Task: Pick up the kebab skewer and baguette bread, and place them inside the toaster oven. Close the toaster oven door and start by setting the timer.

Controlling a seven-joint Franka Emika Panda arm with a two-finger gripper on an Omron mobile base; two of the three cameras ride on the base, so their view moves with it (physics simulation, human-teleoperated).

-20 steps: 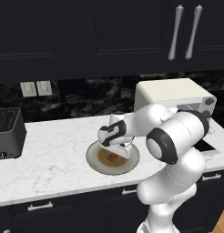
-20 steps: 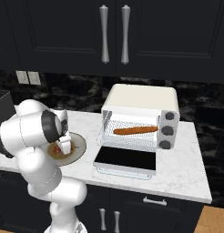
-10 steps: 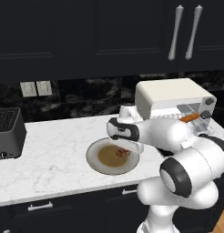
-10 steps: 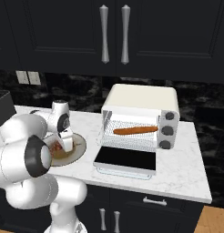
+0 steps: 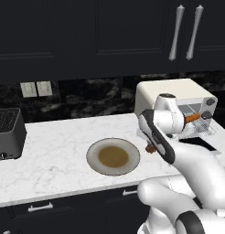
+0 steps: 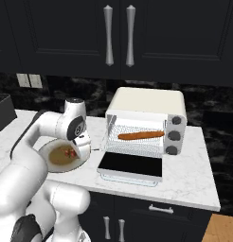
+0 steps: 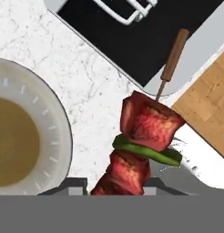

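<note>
Gripping the kebab skewer (image 7: 148, 132), fingers (image 7: 77, 184) hang beside the plate (image 7: 54, 132).

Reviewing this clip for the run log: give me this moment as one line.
tool: shut on kebab skewer, above counter | baguette bread: on toaster oven rack | toaster oven door: open | plate: bare

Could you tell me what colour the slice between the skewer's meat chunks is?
Green, clearest in the hand view.
</note>
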